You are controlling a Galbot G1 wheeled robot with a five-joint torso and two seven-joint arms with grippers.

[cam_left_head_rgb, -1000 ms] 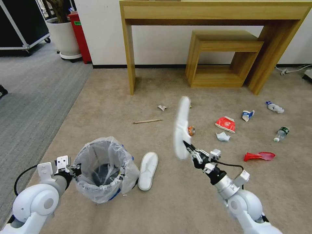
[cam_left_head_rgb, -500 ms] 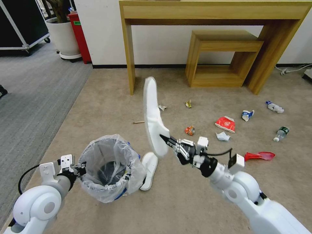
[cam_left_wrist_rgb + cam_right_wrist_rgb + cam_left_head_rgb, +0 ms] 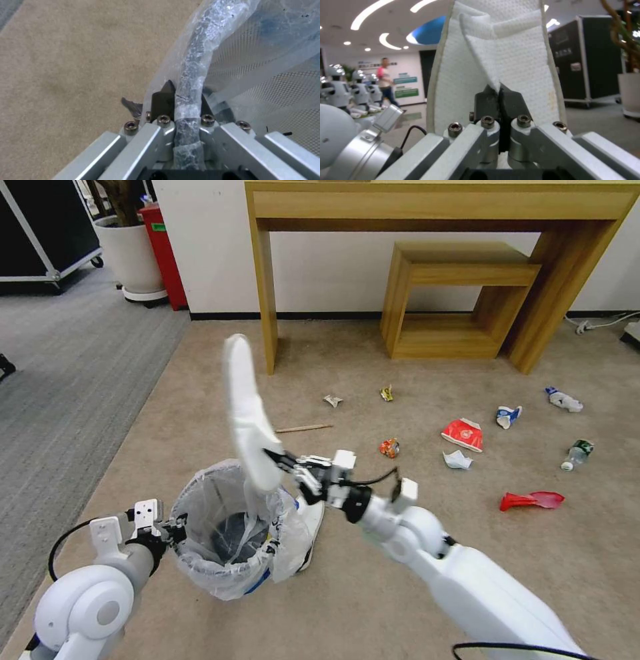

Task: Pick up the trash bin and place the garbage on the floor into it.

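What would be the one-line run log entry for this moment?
left gripper: shut on trash bin rim | right gripper: shut on white slipper, upright above bin | second slipper: on floor beside bin

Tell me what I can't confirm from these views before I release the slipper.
- Head view: the held slipper covers the trash bin rim's far side.
- Head view: the right gripper and bag hide most of the second slipper.
- Bin contents: liner folds obscure them.
- Left wrist view: the left gripper clamps the rim, bin interior cut off.

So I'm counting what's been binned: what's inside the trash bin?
The trash bin, gripped at its rim by the left gripper, shows a dark bottom through the liner. The slipper in the right gripper hangs over it, covering part.
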